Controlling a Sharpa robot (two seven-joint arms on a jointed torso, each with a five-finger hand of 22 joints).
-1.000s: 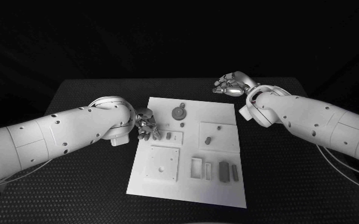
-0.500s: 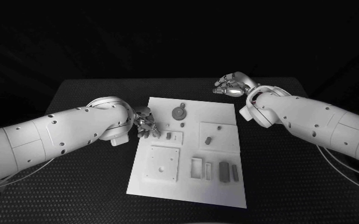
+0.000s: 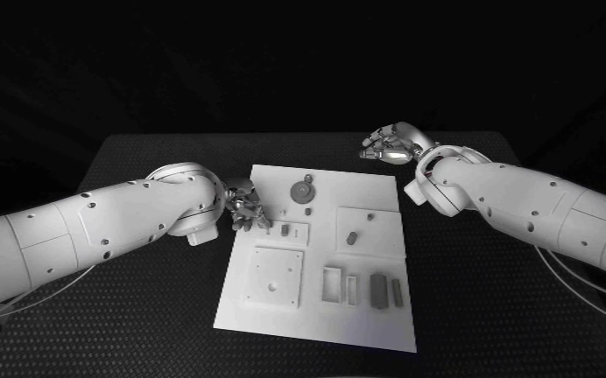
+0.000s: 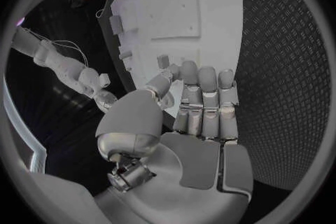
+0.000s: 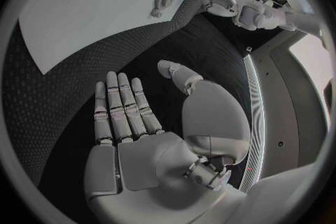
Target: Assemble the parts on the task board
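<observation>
Change is tiny over the last second: my left hand (image 3: pixel 248 208) is creeping a touch lower along the left edge of the white rectangular task board (image 3: pixel 379 317), and the small grey part in the slot block beside it is now reading slightly apart from the fingertips. Everything else on the board is sitting as it was. I'm taking that as the left hand easing off that spot with another small grey part in its fingertips, so assembly looks barely begun.

Left fingers are curling in, close together, over the board's edge, holding a small grey part between thumb and fingertip; in the left wrist view the hand (image 4: pixel 199 117) is bent with its tips over the white plate. Right hand (image 3: pixel 391 144) is hovering off the board's far right corner, at about 1 o'clock from the board centre, fingers spread and straight, holding nothing (image 5: pixel 140 129).

Small grey upright part (image 3: pixel 285 230) is standing at about 10 o'clock from board centre, its long axis running near 12-to-6. Round grey gear-like disc (image 3: pixel 303 191) is lying flat at 12 o'clock. Two long dark grey bars (image 3: pixel 379 290) are lying at 5 o'clock, axes 12-to-6.
</observation>
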